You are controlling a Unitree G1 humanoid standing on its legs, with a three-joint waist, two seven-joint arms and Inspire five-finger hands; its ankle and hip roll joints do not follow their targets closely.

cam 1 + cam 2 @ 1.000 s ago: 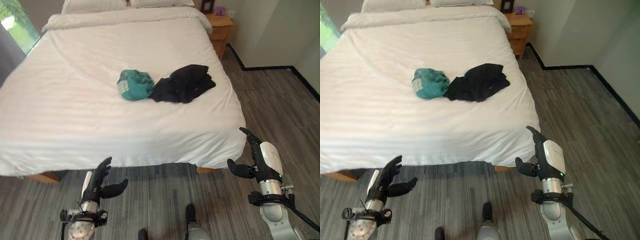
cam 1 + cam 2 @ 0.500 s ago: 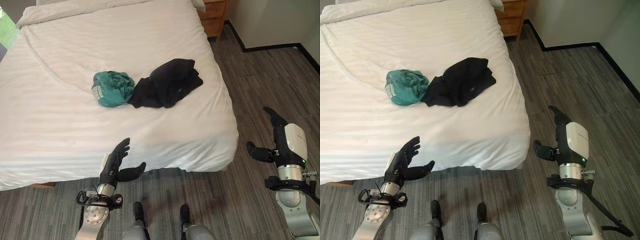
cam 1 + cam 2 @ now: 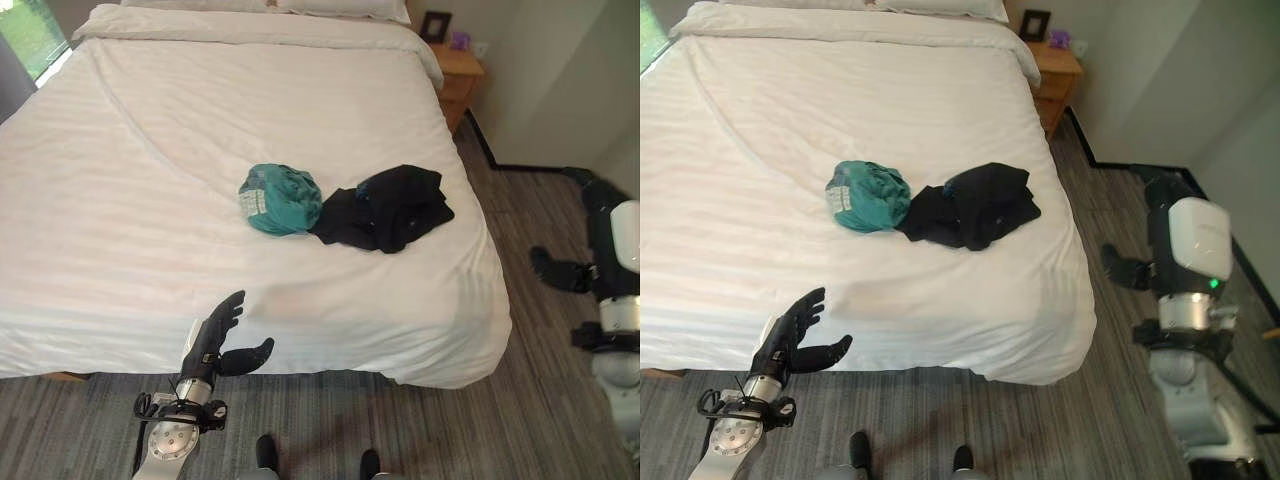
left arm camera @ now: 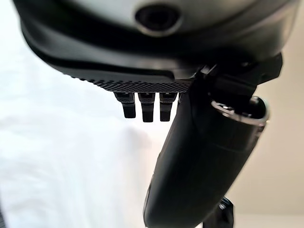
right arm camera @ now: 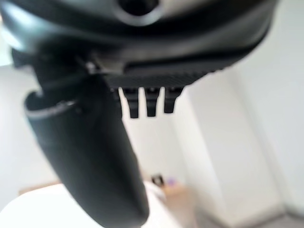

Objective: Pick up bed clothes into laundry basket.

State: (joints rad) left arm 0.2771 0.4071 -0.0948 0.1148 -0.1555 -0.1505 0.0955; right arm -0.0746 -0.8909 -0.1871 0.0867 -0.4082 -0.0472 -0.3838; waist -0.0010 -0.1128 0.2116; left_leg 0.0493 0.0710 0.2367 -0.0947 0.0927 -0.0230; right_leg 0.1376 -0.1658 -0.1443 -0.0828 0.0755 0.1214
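Left eye view: teal garment [image 3: 281, 198] and black garment [image 3: 392, 207] touching, mid-bed [image 3: 120, 230], up and ahead of left hand [image 3: 222, 343] at the near edge; fingers spread, empty.
Right eye view: right hand [image 3: 1152, 232] off the bed's right side, fingers straight, empty; left hand nearer the teal piece.
Left wrist view: fingers [image 4: 145, 105] straight over white sheet.
Right wrist view: fingers [image 5: 151, 102] straight, holding nothing.
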